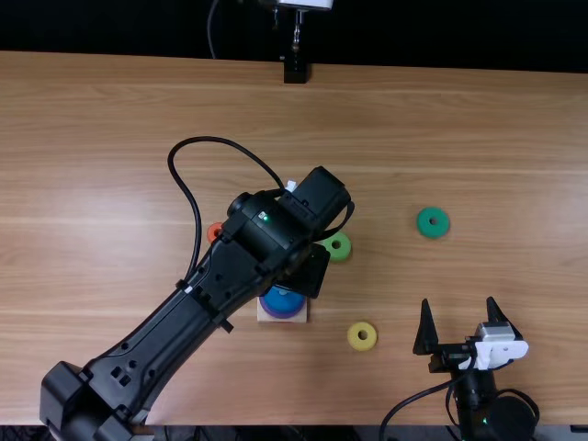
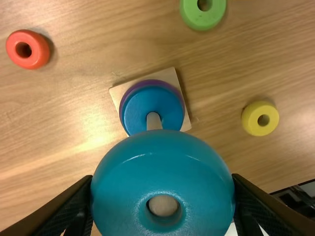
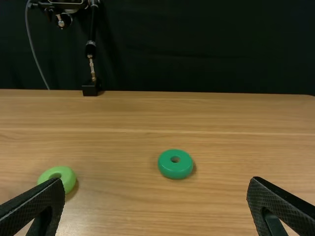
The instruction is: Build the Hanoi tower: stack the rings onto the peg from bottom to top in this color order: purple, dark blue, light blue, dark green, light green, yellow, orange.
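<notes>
In the top view my left gripper (image 1: 305, 273) is over the peg's square base (image 1: 276, 314), partly covering it. In the left wrist view my left gripper (image 2: 162, 184) is shut on the light blue ring (image 2: 162, 147), held right above the peg (image 2: 153, 121). A dark blue ring (image 2: 135, 109) lies over a purple ring (image 2: 153, 81) around the peg. My right gripper (image 1: 457, 300), also in the right wrist view (image 3: 157, 181), stands open and away from the rings. Loose on the table are the dark green (image 1: 433, 233), light green (image 1: 343, 251), yellow (image 1: 362, 348) and orange (image 2: 19, 59) rings.
The left forearm (image 1: 188, 331) crosses the wooden table (image 1: 110, 184) from the near left corner, with a cable (image 1: 196, 220) looping beside it. A black stand foot (image 1: 296, 72) is at the table's far edge.
</notes>
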